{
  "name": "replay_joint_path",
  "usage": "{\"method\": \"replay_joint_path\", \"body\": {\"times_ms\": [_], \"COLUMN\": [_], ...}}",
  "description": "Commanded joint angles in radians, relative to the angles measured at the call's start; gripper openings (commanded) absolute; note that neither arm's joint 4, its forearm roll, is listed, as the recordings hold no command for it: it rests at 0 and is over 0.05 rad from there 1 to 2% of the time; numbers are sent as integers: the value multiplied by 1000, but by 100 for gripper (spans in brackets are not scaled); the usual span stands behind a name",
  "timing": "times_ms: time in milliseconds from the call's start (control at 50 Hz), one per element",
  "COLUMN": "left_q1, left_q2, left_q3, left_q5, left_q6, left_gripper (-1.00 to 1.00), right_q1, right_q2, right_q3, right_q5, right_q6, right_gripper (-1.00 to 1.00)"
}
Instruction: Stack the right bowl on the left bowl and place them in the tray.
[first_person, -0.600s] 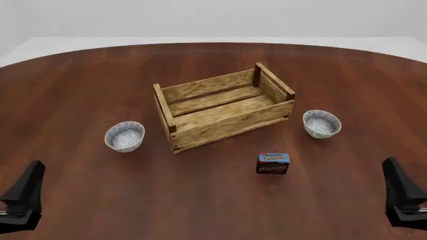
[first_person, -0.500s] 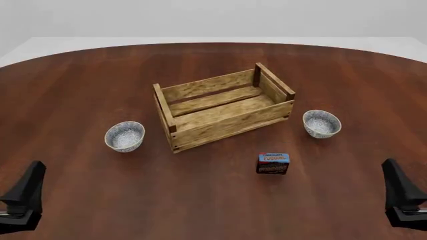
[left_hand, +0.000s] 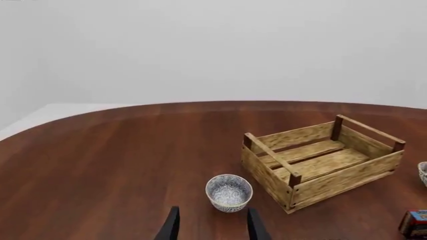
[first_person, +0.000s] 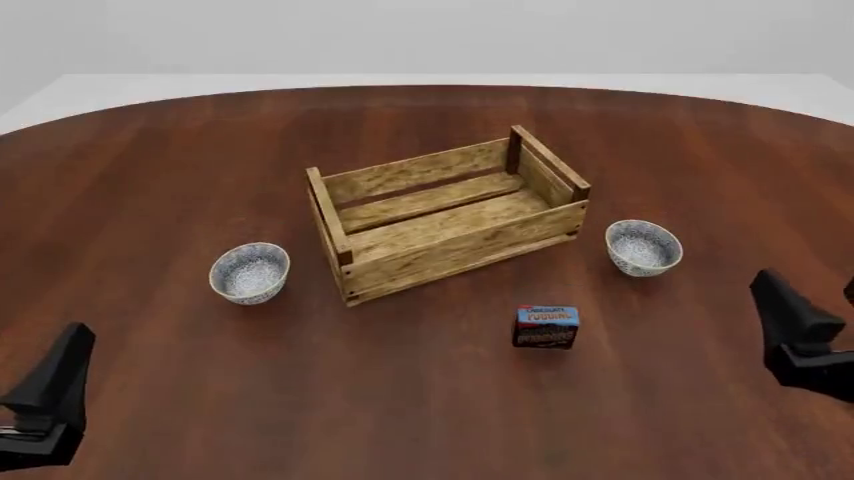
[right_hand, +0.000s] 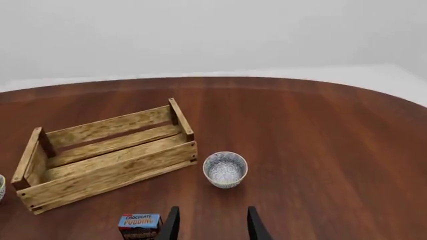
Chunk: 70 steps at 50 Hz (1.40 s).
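Showing spread, empty fingers, each wrist view framed one bowl — left gripper (left_hand: 210, 225) facing left bowl (left_hand: 229, 192), right gripper (right_hand: 210, 223) facing right bowl (right_hand: 225, 169) — beside the tray (first_person: 447, 215).

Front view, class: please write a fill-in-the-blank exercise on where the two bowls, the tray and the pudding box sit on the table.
1. The tray stands between the left bowl and the right bowl and holds ____ bowls.
2. The pudding box lies nearer the ____ bowl.
3. Both bowls stand ____, openings up.
4. The right end effector has its fingers ____, holding nothing.

Missing words: no; right; upright; apart
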<state>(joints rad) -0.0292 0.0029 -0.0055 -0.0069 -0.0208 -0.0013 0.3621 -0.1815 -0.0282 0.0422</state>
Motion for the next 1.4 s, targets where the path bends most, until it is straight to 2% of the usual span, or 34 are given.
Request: {"method": "replay_joint_path", "body": {"times_ms": [20, 80, 140, 220, 260, 340, 360, 420, 460, 500, 520, 580, 620, 660, 820, 940, 1060, 1220, 1320, 1400], "left_q1": [-15, -19, -21, -23, -27, -28, -28, -24, -21, -15, -14, -21, -23, -26, -22, -20, -28, -29, -30, -32], "left_q2": [-2, -3, -2, -2, -2, 1, 1, -1, -2, -2, -2, -3, -2, -2, -3, -3, -3, -2, -2, -2], "left_q3": [-4, -2, -1, -2, 1, 2, 1, 0, -3, -5, -6, -14, -22, -35, -43, -49, -38, -36, -38, -40], "left_q5": [-1, -1, 4, 13, 15, 19, 20, 21, 21, 23, 23, 23, 30, 40, 41, 36, 33, 34, 39, 40], "left_q6": [0, 0, -6, -12, -2, -2, -2, 6, 6, 10, 8, 7, 8, 3, -20, -44, -34, -31, -29, -27], "left_gripper": [100, 100, 100, 100, 100, 100, 100, 100, 100, 100, 100, 100, 100, 100, 100, 100, 100, 100, 100, 100], "right_q1": [24, 46, 17, 18, -19, -31, -26, -41, -42, -76, -79, -10, -7, -45, -40, -64, -83, -84, -94, -93], "right_q2": [215, 268, 305, 349, 390, 456, 490, 536, 565, 594, 609, 671, 699, 738, 846, 905, 971, 1057, 1115, 1165], "right_q3": [-176, -229, -301, -392, -445, -525, -555, -603, -636, -669, -687, -753, -769, -801, -905, -964, -998, -1038, -1063, -1091], "right_q5": [54, 87, 125, 185, 201, 240, 266, 295, 317, 324, 333, 400, 412, 408, 465, 492, 497, 502, 499, 501], "right_q6": [-30, -30, -73, -69, -102, -103, -81, -118, -122, -171, -176, -132, -138, -170, -167, -197, -215, -195, -211, -193], "right_gripper": [100, 100, 100, 100, 100, 100, 100, 100, 100, 100, 100, 100, 100, 100, 100, 100, 100, 100, 100, 100]}}
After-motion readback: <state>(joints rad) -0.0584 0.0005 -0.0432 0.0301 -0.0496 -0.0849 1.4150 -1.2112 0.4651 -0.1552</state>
